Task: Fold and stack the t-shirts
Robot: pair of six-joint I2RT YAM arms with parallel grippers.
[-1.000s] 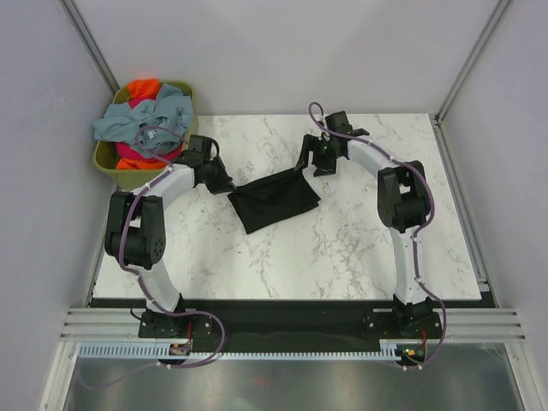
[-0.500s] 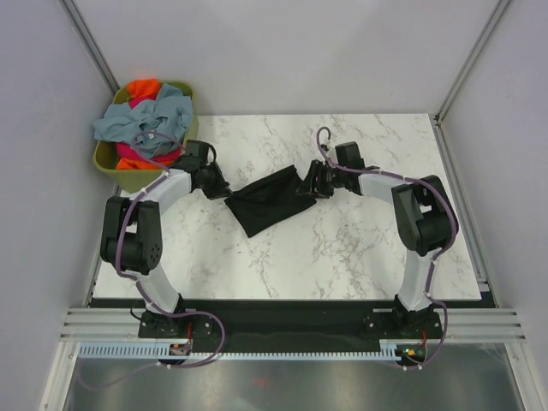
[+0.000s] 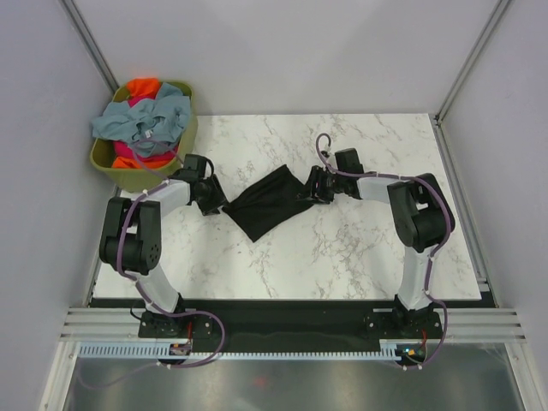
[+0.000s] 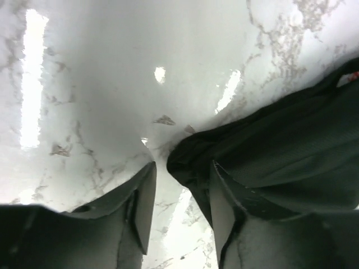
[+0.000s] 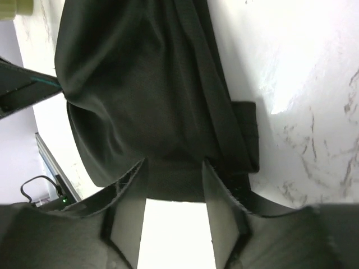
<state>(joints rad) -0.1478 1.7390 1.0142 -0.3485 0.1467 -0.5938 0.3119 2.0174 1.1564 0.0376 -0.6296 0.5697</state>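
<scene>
A black t-shirt (image 3: 272, 201) lies folded into a slanted strip in the middle of the marble table. My left gripper (image 3: 224, 205) is open at its left corner. In the left wrist view, bare marble shows between the jaws of the left gripper (image 4: 182, 168), and the black t-shirt (image 4: 280, 145) passes under the right finger. My right gripper (image 3: 306, 190) is at the shirt's right end. In the right wrist view, the jaws of the right gripper (image 5: 174, 165) stand apart astride the black t-shirt's (image 5: 146, 84) edge without pinching it. More t-shirts, grey-blue (image 3: 141, 120), orange (image 3: 144, 87) and pink (image 3: 133, 152), fill the basket.
The olive-green basket (image 3: 101, 158) stands on the table's back left corner, close behind my left arm. Grey walls close in the table at the back and on both sides. Bare marble (image 3: 360, 257) lies in front of the shirt.
My left gripper has opened and let go of the shirt's left corner. My right gripper has come down from the back to the shirt's right end and partly closed.
</scene>
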